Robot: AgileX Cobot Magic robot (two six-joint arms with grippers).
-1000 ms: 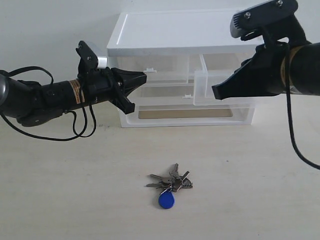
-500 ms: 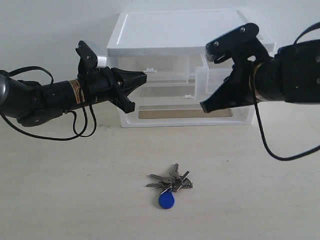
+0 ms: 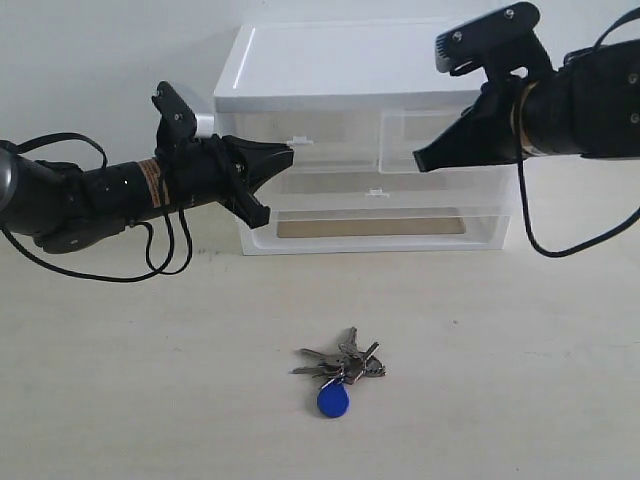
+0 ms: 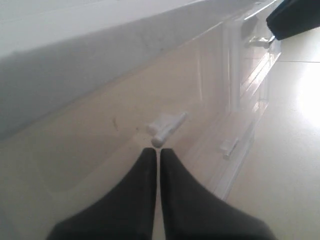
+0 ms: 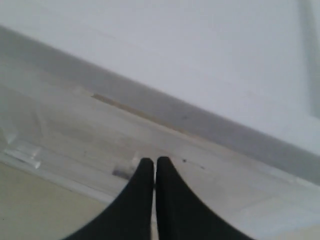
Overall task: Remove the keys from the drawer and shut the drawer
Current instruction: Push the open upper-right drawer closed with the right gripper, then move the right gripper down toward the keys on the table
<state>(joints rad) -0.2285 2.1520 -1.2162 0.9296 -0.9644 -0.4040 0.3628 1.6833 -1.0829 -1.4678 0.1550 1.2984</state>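
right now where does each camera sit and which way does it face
Exterior view: off the arms, facing the white cabinet across the table, keys nearest it; both arms show with left claw and right claw.
Left wrist view: on the left arm, looking along its shut claw at the left small drawer's white tab handle.
Right wrist view: on the right arm, looking along its shut claw at the cabinet's clear front.
Shared: exterior and left wrist views both show the right claw's tip.

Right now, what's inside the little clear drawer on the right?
Nothing shows through the drawer's clear front where it is visible. The right tool covers part of it, so that part cannot be checked. The keys lie on the table.
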